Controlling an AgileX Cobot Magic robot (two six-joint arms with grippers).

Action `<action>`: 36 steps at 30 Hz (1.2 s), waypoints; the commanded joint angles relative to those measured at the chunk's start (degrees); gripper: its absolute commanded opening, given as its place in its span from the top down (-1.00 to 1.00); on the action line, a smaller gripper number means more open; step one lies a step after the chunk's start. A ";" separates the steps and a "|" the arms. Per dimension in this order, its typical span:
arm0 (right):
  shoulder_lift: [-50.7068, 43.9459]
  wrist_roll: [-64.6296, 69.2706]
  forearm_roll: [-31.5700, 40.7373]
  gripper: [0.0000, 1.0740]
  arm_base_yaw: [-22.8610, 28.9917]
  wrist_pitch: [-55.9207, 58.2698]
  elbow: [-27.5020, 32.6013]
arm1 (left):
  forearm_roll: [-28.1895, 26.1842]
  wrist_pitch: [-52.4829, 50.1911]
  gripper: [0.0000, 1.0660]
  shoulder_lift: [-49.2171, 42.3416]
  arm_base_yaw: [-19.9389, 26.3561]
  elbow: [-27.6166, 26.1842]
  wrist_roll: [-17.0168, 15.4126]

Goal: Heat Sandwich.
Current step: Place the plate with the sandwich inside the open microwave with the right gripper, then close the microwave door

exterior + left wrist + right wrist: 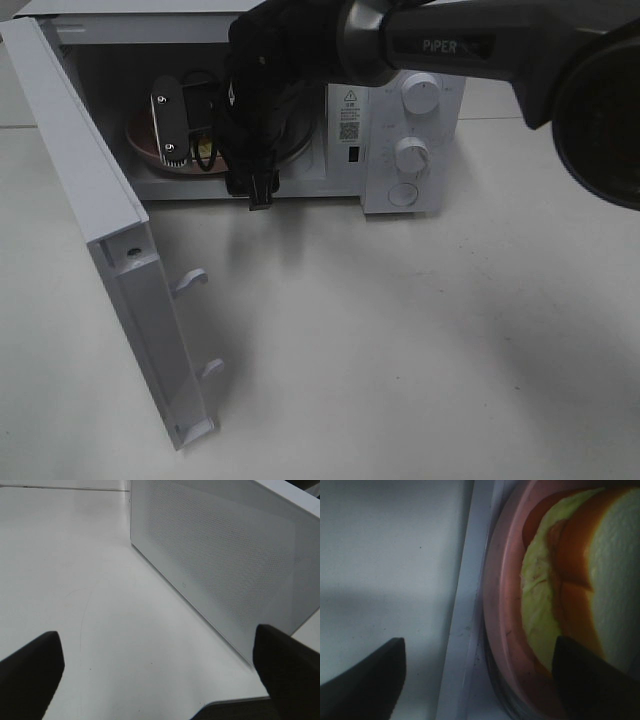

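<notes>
Right arm deep in the open microwave — sandwich already inside on its pink plate.

From the high camera, the door swings fully out to the left, leaving the cavity free for the arm, whose bulk hides most of the plate. Left wrist view: the left gripper hangs above the bare table beside the door's meshed panel. Its fingers are spread wide with nothing between them, clear of the work and probably ready to push the door shut. Right wrist view: the right gripper has its fingers well apart, one over the white surface beside the plate, the other over the sandwich. The plate's rim lies between them but is not pinched — the plate looks set down, so backing out seems next.
</notes>
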 commanded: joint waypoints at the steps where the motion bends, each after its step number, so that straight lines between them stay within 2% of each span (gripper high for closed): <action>1: -3.09 2.64 0.40 -0.48 -0.11 -2.69 3.27 | -0.46 -0.29 -0.82 -0.92 -0.40 0.11 0.00; 17: -16.50 6.76 -0.29 -0.45 -0.11 -3.72 20.28 | -0.46 -0.29 -0.82 -0.92 -0.40 0.11 0.00; 18: -18.68 7.73 -1.03 -0.43 -0.11 -3.90 22.98 | -0.46 -0.29 -0.82 -0.92 -0.40 0.11 0.00; 31: -32.20 16.96 -3.21 -0.42 -0.11 -3.72 37.82 | -0.46 -0.29 -0.82 -0.92 -0.40 0.11 0.00; 36: -40.22 21.26 -3.90 -0.42 -0.11 -3.95 44.46 | -0.46 -0.29 -0.82 -0.92 -0.40 0.11 0.00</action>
